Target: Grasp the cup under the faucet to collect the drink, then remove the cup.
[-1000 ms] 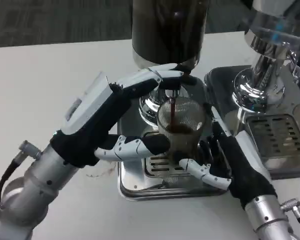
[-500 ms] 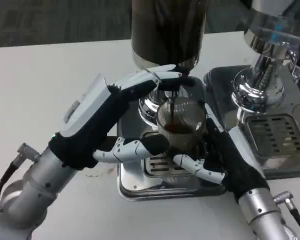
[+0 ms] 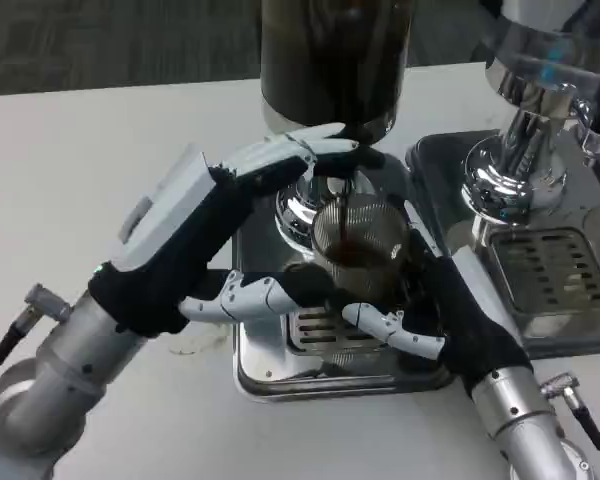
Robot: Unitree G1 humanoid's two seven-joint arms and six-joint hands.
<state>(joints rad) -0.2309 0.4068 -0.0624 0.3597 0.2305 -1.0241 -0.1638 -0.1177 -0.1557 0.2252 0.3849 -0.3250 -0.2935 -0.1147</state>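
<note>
1. The cup (image 3: 360, 245), clear and ribbed, stands on the slotted grate of a steel drip tray (image 3: 280, 372), directly beneath the faucet (image 3: 342, 180) of a dark drink dispenser (image 3: 332, 60).
2. A thin brown stream runs from the faucet into the cup. Dark drink fills it part way up.
3. My right hand (image 3: 450, 315) comes in from the lower right. Its fingers (image 3: 392, 330) wrap around the lower part of the cup, gripping it from the right and front.
4. My left hand (image 3: 195, 240) reaches in from the lower left. Its upper fingers (image 3: 305, 150) lie stretched across the top of the faucet handle, touching it; whether they actually clasp it I cannot tell.
5. The lower finger of that same hand points toward the cup's base, ending just beside it over the tray.
6. The tray sits on the white worktop (image 3: 80, 160).
7. A second machine in shiny chrome (image 3: 525, 150) stands to the right on its own tray with a grate (image 3: 555, 270), well apart from my left hand.
</note>
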